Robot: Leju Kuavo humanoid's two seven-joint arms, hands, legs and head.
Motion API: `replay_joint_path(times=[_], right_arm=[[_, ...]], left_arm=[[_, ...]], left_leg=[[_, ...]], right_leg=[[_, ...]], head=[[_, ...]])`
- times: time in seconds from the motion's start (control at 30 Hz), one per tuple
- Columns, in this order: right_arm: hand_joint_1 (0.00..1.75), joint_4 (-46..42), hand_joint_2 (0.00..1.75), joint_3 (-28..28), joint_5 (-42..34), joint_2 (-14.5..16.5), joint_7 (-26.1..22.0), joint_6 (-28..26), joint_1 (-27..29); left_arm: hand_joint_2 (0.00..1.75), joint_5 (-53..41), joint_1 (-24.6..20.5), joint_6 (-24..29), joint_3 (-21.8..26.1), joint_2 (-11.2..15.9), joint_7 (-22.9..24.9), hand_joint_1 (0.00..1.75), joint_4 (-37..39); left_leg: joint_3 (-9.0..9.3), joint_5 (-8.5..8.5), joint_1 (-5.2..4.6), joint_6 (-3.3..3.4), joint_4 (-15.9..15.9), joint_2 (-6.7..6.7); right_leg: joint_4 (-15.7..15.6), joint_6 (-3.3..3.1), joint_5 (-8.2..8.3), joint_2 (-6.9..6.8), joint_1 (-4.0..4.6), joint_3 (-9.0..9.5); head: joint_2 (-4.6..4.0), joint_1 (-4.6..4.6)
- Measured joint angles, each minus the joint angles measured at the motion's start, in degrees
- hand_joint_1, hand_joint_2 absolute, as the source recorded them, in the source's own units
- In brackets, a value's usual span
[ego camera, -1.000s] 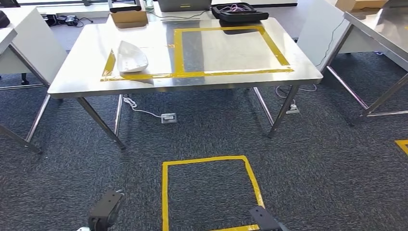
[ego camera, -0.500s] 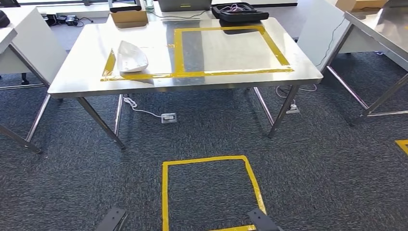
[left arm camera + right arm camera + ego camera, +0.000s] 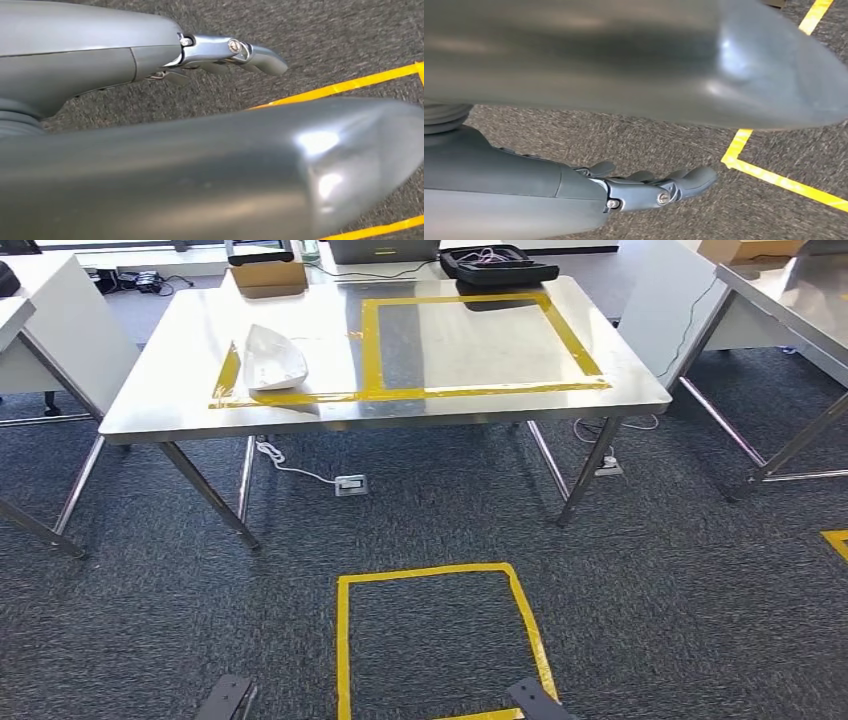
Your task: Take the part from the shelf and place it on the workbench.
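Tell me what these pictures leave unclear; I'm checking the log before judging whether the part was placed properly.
- Shelf: outside the head view's frame.
- White part on the workbench: too small for detail; its underside is hidden.
- Left hand: the thick thumb covers most of the left wrist view.
- Right hand: same in the right wrist view.
- Black case: contents too small.

A steel table (image 3: 150,410) on slanted legs stands on dark speckled carpet (image 3: 650,590), its top marked with a yellow tape frame (image 3: 470,392). A yellow tape square (image 3: 345,640) lies on the floor before it. A power strip (image 3: 350,484) with a white cable sits underneath. Another steel bench (image 3: 800,310) stands to the right, white desks (image 3: 60,330) to the left. Bright light glares off the tabletop.
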Motion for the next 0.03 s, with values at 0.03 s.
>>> replay_joint_path(times=[0.03], right_arm=[[0.00, 0.0, 0.00, 0.1, 0.0, 0.0, 0.0, 0.0, 0.0]], left_arm=[[0.00, 0.0, 0.0, -0.2, 0.1, 0.0, 0.2, 0.00, 0.0]], left_leg=[[0.00, 0.00, 0.00, 0.00, 0.0, 0.00]], right_leg=[[0.0, 0.00, 0.00, 0.00, 0.00, 0.00]], head=[[0.00, 0.00]])
